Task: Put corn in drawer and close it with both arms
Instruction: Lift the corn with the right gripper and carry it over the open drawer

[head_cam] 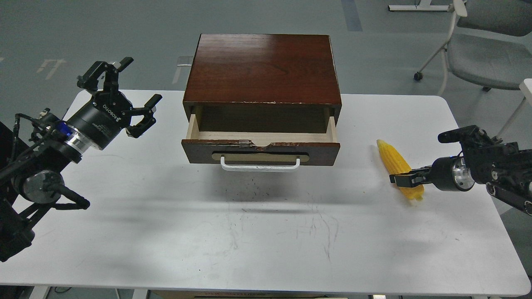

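The yellow corn (392, 159) lies on the white table (257, 232) at the right, pointed end away from me. The dark red-brown drawer (260, 150) stands pulled open, its pale inside empty and its white handle (259, 165) facing me. My right gripper (401, 179) comes in from the right, low over the corn's near end and covering part of it. It is seen edge-on, so I cannot tell how its fingers stand. My left gripper (134, 96) is open and empty, held above the table left of the drawer.
The drawer belongs to a dark wooden cabinet (262, 68) at the table's back middle. A grey office chair (484, 54) stands on the floor beyond the right back corner. The table's right edge is close behind the right arm.
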Tool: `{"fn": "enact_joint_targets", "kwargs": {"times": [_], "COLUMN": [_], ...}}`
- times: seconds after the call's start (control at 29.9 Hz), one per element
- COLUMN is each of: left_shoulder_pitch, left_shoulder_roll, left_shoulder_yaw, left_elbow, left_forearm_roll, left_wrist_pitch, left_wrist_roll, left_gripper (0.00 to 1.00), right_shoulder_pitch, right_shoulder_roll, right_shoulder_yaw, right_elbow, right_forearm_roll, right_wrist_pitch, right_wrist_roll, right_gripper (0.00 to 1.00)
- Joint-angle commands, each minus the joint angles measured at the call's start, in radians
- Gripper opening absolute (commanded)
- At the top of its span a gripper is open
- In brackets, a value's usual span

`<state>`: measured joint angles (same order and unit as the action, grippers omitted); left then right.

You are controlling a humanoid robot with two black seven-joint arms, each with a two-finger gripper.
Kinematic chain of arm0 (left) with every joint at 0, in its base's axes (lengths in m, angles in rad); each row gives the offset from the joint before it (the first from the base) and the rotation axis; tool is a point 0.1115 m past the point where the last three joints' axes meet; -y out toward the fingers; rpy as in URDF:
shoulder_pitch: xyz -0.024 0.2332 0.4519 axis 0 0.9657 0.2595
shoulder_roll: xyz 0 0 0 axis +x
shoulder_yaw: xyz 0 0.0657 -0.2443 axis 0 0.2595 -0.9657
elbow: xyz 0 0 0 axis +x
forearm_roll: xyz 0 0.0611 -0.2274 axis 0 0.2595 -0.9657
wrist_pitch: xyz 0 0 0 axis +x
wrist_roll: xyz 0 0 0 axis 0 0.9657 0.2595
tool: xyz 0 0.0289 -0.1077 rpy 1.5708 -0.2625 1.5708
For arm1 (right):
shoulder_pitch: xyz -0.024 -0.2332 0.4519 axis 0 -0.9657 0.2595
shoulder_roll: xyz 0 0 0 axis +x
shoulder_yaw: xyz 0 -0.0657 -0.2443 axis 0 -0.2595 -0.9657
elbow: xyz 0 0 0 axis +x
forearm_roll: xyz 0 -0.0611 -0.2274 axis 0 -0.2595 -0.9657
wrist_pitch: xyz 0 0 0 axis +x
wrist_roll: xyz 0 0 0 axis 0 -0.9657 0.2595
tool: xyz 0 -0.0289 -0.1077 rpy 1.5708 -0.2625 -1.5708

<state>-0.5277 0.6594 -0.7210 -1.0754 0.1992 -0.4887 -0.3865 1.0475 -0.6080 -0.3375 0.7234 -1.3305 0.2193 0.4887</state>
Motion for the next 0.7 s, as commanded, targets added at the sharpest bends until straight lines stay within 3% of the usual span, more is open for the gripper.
{"fn": "enact_joint_targets", "kwargs": {"times": [0.0,0.23,0.43,0.67], "left_shoulder_pitch": [0.000,0.000,0.000,0.000], "left_shoulder_roll": [0.000,-0.001,-0.004,-0.001], "left_shoulder_yaw": [0.000,0.000,0.000,0.000], "left_elbow": [0.000,0.000,0.000,0.000], "left_forearm_roll": [0.002,0.002,0.002,0.002], "left_wrist_pitch": [0.000,0.000,0.000,0.000], "left_wrist_roll": [0.001,0.001,0.001,0.001], "left_gripper": [1.00,1.00,1.00,1.00], "right_shoulder_pitch": [0.064,0.300,0.489,0.678], "right_shoulder_roll": [-0.039,-0.113,-0.101,0.088], "right_shoulder_yaw": [0.011,0.075,0.071,-0.092], "right_elbow": [0.031,0.160,0.252,0.333], "right_forearm_roll": [0.013,0.137,0.158,0.148], "right_wrist_pitch": [-0.001,-0.017,-0.006,-0.008], "right_wrist_roll": [0.000,0.000,0.000,0.000], "right_gripper": [0.04,0.04,0.05,0.08]}}
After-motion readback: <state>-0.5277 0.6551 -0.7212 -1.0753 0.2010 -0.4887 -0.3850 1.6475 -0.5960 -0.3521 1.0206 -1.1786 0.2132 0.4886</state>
